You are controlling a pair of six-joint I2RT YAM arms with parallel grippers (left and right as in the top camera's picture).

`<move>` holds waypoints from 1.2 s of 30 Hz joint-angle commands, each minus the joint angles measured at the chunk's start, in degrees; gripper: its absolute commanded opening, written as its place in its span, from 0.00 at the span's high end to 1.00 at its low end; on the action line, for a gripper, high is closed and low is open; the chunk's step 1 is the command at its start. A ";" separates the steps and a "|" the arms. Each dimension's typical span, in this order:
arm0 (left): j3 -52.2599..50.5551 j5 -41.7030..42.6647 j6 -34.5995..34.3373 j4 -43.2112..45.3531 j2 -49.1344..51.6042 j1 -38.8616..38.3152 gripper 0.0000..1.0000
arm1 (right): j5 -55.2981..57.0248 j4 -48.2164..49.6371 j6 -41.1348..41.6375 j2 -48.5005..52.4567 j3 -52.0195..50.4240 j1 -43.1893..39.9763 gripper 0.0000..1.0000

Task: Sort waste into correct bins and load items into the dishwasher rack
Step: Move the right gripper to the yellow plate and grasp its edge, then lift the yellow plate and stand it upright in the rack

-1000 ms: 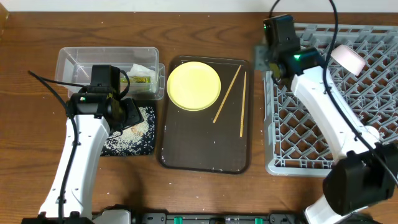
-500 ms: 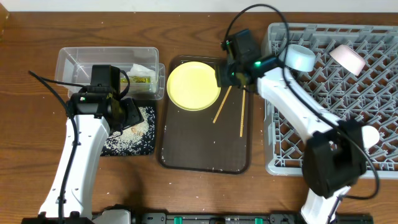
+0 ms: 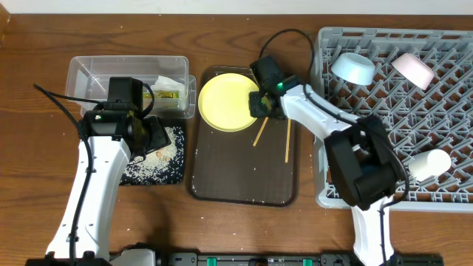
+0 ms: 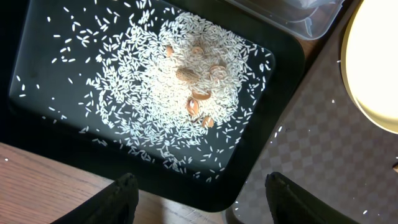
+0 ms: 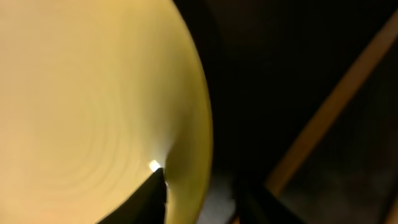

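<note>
Yellow plate [image 3: 225,103] lies on the brown tray [image 3: 244,177], seen from above. The right pincer [image 3: 260,105] is at the plate's right edge, near two chopsticks [image 3: 287,140]. The left pincer [image 3: 154,137] hangs over the black tray [image 3: 131,177] of rice [image 3: 166,151]. A wrapper [image 3: 168,94] and a tissue [image 3: 168,80] sit in the clear tub [image 3: 96,74]. A blue bowl [image 3: 352,69], a pink bowl [image 3: 412,70] and a white cup [image 3: 429,164] are in the grey rack [image 3: 436,111]. Everything rests on a wooden table [image 3: 244,37].

From the left wrist, the left pincer [image 4: 200,185] is wide apart and holds nothing. Below it, rice [image 4: 149,93] and food bits [image 4: 196,106] lie in the black tray [image 4: 37,106].

From the right wrist, the right pincer [image 5: 202,199] is apart, with the plate [image 5: 93,93] rim between its fingers [image 5: 154,196]. I cannot tell if they touch it. A chopstick [image 5: 329,112] lies just beside.
</note>
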 commanded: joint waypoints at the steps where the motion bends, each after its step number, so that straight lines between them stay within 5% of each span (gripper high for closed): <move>1: -0.22 -0.24 -0.55 -0.11 -0.48 0.24 0.32 | 0.11 0.87 1.64 0.79 0.07 0.46 0.80; 4: -0.24 -0.24 -0.55 -0.11 -0.48 0.26 0.31 | 0.09 2.14 1.64 0.61 0.07 0.26 0.98; 16: -0.24 -0.24 -0.55 -0.15 -0.48 0.26 0.32 | 3.10 2.56 -2.82 -10.58 0.07 -3.74 0.99; 30: -0.22 -0.26 -0.52 -0.13 -0.48 0.26 0.31 | 26.64 -1.40 -23.96 -30.05 0.07 -10.03 0.99; 36: -0.22 -0.26 -0.52 -0.13 -0.48 0.26 0.32 | 43.95 -0.48 -44.19 -31.04 0.07 -14.58 0.99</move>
